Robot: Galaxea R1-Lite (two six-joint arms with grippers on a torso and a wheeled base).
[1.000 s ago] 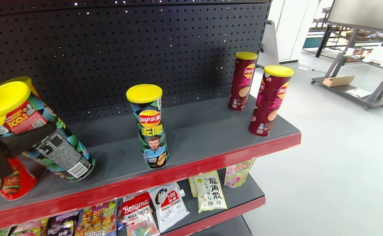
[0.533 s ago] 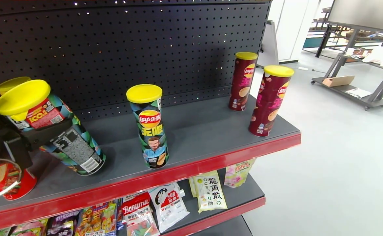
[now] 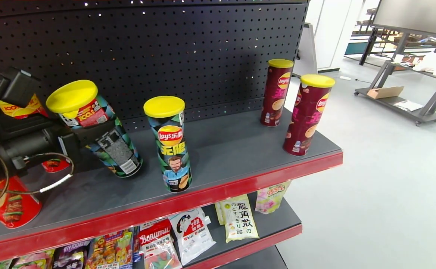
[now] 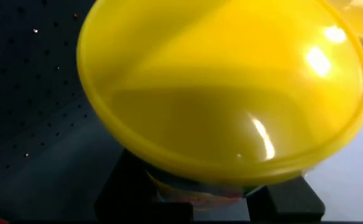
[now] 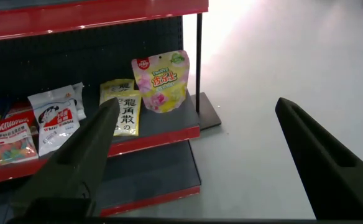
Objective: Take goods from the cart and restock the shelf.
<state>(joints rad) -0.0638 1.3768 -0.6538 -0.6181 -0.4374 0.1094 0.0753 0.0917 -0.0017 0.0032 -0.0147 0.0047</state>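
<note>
My left gripper [image 3: 87, 135] is shut on a green-and-black chips can [image 3: 119, 149] with a yellow lid [image 4: 225, 87]. The can leans to the left over the grey top shelf [image 3: 221, 149], its base at or just above the board. A matching green can [image 3: 169, 145] stands upright close by on its right. Two maroon cans [image 3: 276, 93] [image 3: 307, 116] stand at the shelf's right end. In the left wrist view the black fingers [image 4: 138, 196] clamp the can under its lid. My right gripper [image 5: 200, 162] is open, low down, facing the lower shelves.
A red can [image 3: 9, 205] stands at the shelf's front left, and another can [image 3: 20, 106] is partly hidden behind my left arm. A black pegboard [image 3: 165, 48] backs the shelf. Snack bags [image 3: 238, 216] [image 5: 160, 81] lie on the lower shelves. Open floor lies to the right.
My left arm has carried the held can to the right and deeper onto the shelf, close to the standing green can. The can is now less tilted.
</note>
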